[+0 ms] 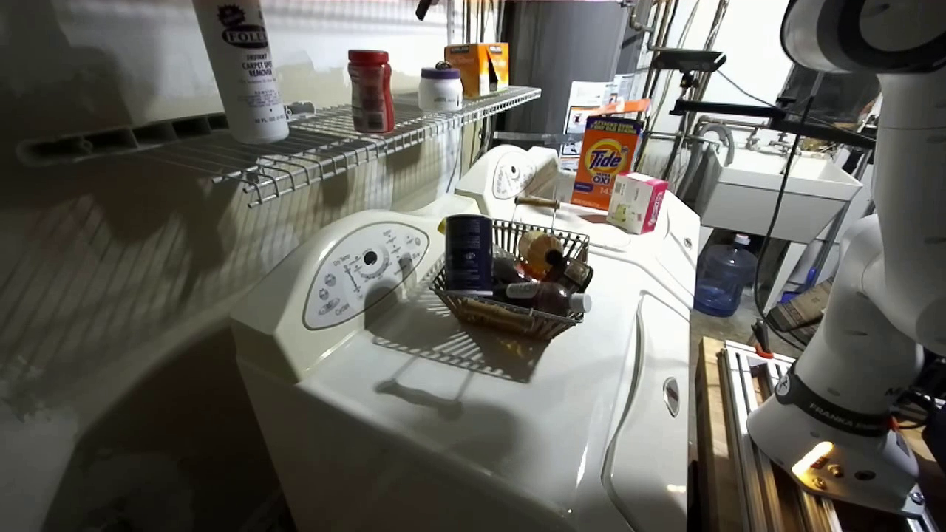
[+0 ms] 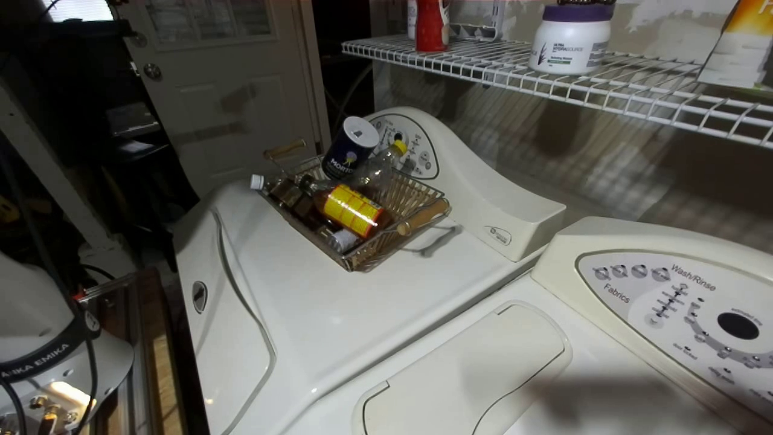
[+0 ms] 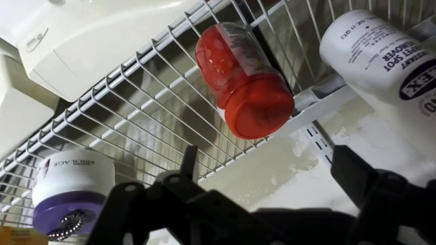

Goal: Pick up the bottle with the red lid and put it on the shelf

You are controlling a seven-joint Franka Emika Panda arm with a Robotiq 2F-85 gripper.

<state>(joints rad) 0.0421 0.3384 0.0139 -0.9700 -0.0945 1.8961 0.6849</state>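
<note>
The bottle with the red lid (image 1: 371, 92) stands upright on the white wire shelf (image 1: 332, 164). In an exterior view, its top is cut off by the frame edge, leaving the lower red body (image 2: 432, 27) above the shelf (image 2: 543, 90). In the wrist view, the bottle (image 3: 235, 68) lies beyond the fingertips with its lid facing the camera, and the shelf rods (image 3: 136, 110) run under it. My gripper (image 3: 267, 163) is open with nothing between its fingers. The exterior views do not clearly show the gripper.
A tall white bottle (image 1: 247, 81) and a white jar with purple lid (image 1: 441, 92) flank the bottle on the shelf. An orange box (image 1: 467, 70) stands farther along. Below, a wire basket (image 2: 426, 216) of bottles sits on a white machine (image 2: 302, 308). The wall (image 3: 265, 180) is behind the shelf.
</note>
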